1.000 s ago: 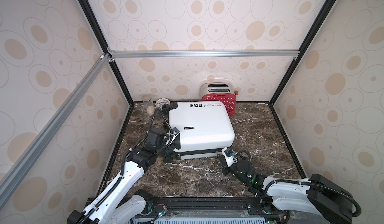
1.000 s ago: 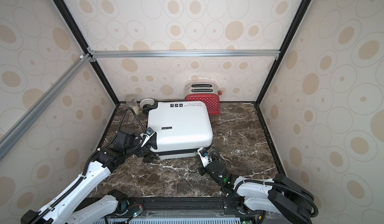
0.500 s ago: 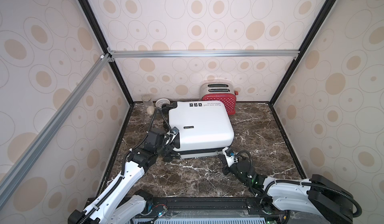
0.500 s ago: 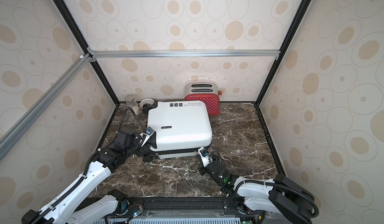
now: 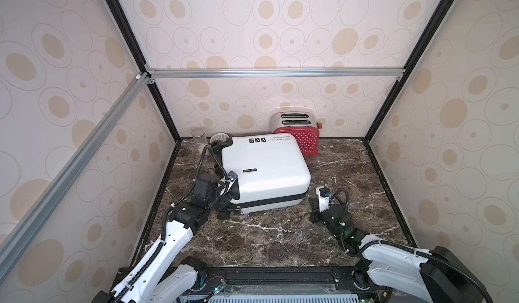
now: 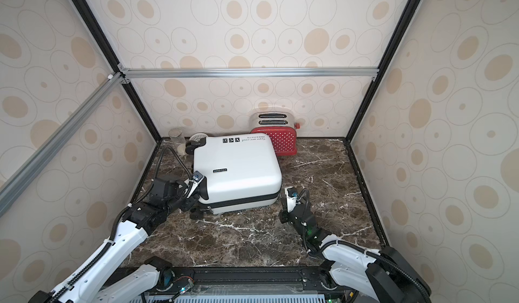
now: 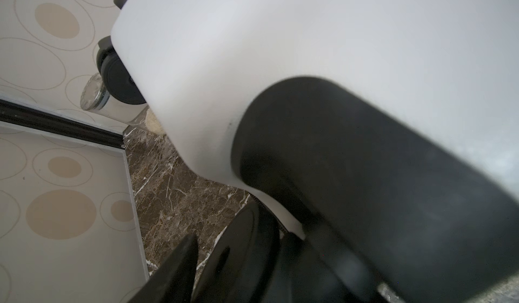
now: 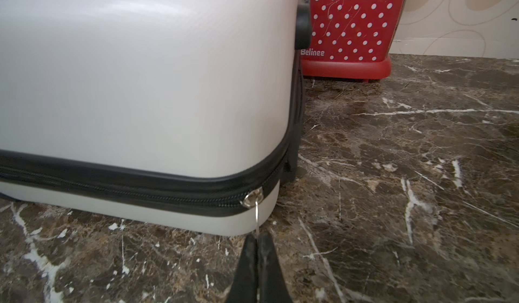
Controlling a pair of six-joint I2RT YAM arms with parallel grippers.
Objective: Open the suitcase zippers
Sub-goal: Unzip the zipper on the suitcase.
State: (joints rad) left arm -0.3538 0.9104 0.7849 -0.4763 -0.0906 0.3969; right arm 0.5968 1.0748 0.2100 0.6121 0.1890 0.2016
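Note:
The white suitcase (image 5: 266, 169) (image 6: 238, 166) lies flat on the marble, its black zippers band (image 5: 269, 201) (image 8: 112, 186) running round the middle seam. A metal zipper pull (image 8: 256, 217) hangs from its slider at the near right corner. My right gripper (image 8: 257, 241) (image 5: 311, 203) is shut on that pull, low over the marble. At the near left corner is my left gripper (image 5: 229, 203), jaws spread about the black corner wheel (image 7: 238, 253). One finger (image 7: 179, 265) shows beside the wheel with a sliver of marble between them. The other finger is hidden behind the black corner guard (image 7: 365, 175).
A red polka-dot toaster (image 5: 297, 138) (image 8: 351, 20) stands right behind the case's far right corner. A glass jar (image 5: 198, 137) and a small white basket (image 5: 219, 138) sit at the back left. The left wall (image 7: 56, 203) runs close beside my left arm.

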